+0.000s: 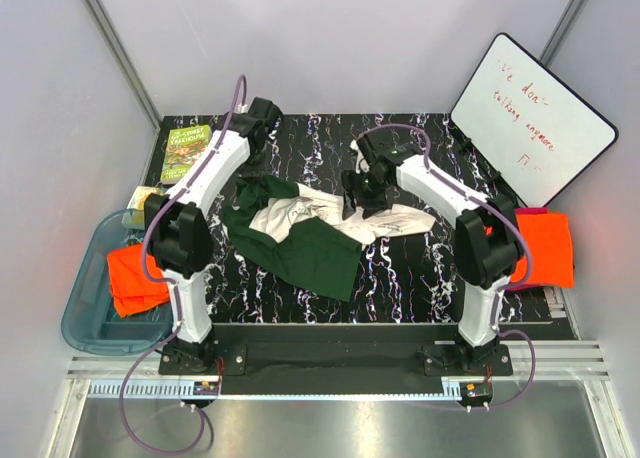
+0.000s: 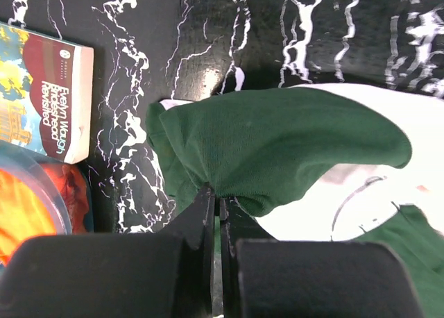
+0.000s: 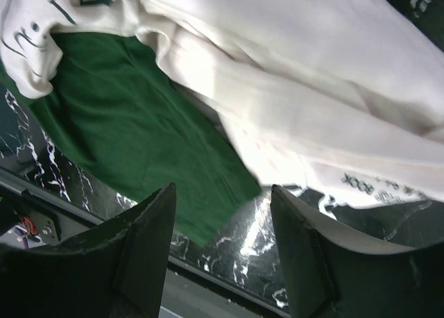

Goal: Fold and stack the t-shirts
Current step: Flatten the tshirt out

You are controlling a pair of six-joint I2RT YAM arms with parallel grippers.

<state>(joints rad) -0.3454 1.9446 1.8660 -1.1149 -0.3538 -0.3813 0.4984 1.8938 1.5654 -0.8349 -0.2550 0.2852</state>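
The cream t-shirt with dark green sleeves (image 1: 310,228) lies crumpled in the middle of the black marbled table (image 1: 400,278), its black print partly showing. My left gripper (image 1: 255,168) is shut on a green sleeve (image 2: 277,144) at the shirt's far left end. My right gripper (image 1: 355,193) is open above the shirt's cream part (image 3: 312,89), holding nothing, with the green cloth (image 3: 139,137) below its fingers. An orange t-shirt (image 1: 545,248) lies at the table's right edge. Another orange t-shirt (image 1: 135,278) sits in the blue bin (image 1: 85,318) at the left.
A paperback book (image 1: 187,150) lies at the table's far left corner; it also shows in the left wrist view (image 2: 48,96). A whiteboard (image 1: 530,118) leans at the far right. Grey walls enclose the table on three sides.
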